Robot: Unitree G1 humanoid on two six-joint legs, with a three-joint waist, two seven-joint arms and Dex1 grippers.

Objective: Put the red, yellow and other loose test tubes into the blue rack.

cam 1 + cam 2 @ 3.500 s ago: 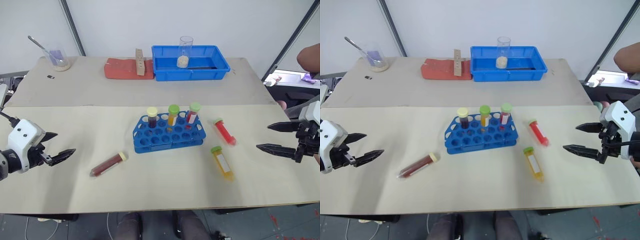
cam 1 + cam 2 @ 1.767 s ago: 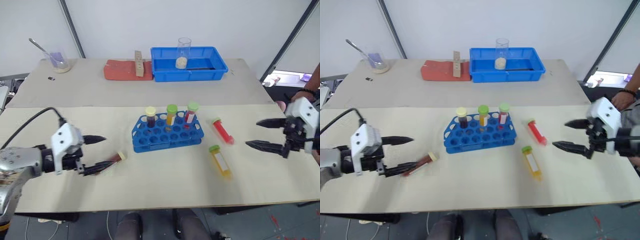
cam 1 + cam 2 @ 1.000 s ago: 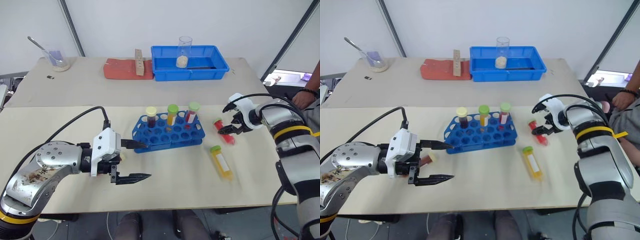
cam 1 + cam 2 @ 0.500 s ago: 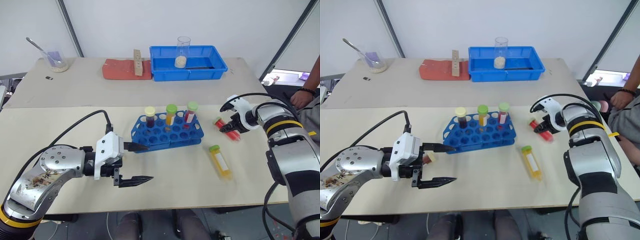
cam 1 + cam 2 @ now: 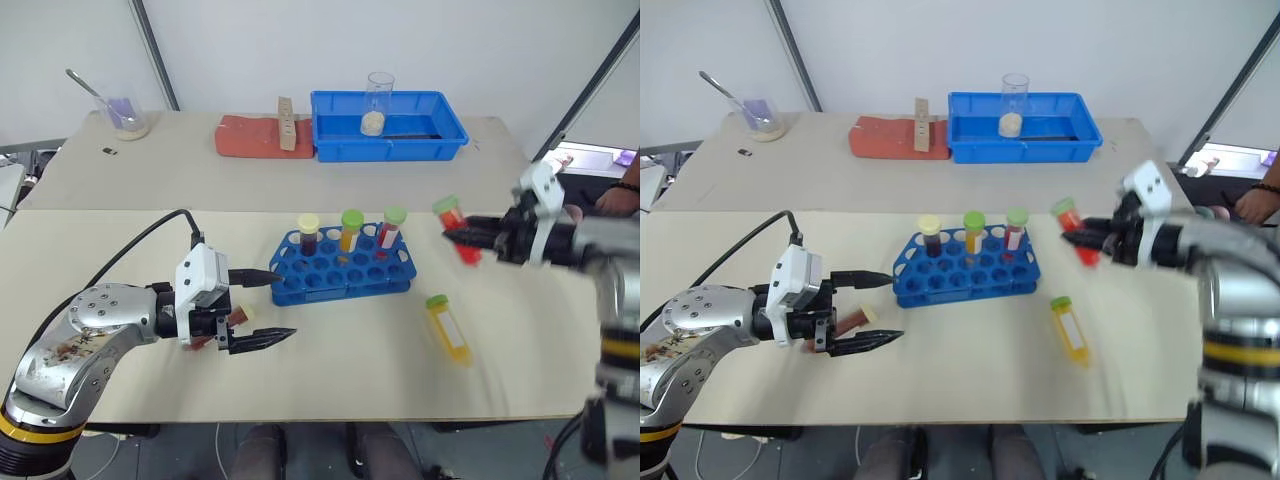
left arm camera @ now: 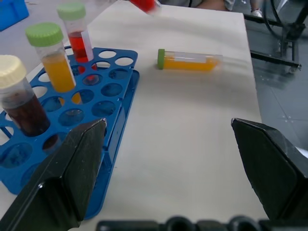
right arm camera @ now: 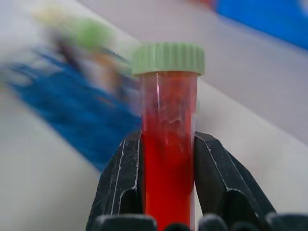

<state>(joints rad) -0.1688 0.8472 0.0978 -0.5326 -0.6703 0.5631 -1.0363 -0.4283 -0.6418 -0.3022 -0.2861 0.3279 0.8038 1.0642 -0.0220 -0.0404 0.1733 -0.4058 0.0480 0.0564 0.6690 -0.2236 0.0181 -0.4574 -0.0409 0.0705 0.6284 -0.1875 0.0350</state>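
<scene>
red tube (image 7: 168, 159): clamped upright between the two black fingers (image 7: 124, 183) of the right gripper (image 5: 1092, 237), green cap clear above the fingertips; lifted off the table (image 5: 330, 370), just right of the blue rack (image 5: 340, 268).
handling of red tube: judged light, stiff, smooth-walled and liable to slip or swing if pinched near an end; liquid inside, cap on, so probably safe tilted; best gripped mid-body below the cap, as now.
right gripper: closed tight on the red tube, pointing toward the rack.
yellow tube (image 5: 447, 327): lying flat on the table, green cap toward the rack, right of and nearer than the rack's right end; apart from both grippers.
handling of yellow tube: likely rolls freely on its side; best taken across the middle of the body, fingers straddling it.
dark red tube (image 5: 848, 321): lying on the table left of the rack, cream cap toward it, beneath the raised left gripper (image 5: 880, 308); not touching.
left gripper: wide open, holding nothing, fingertips just short of the rack's left end.
blue rack: three capped tubes standing in the back row, many front holes free.
next move, as judged: cap-up lowering of the red tube into a free hole, aligned carefully because the holes look a snug fit.
</scene>
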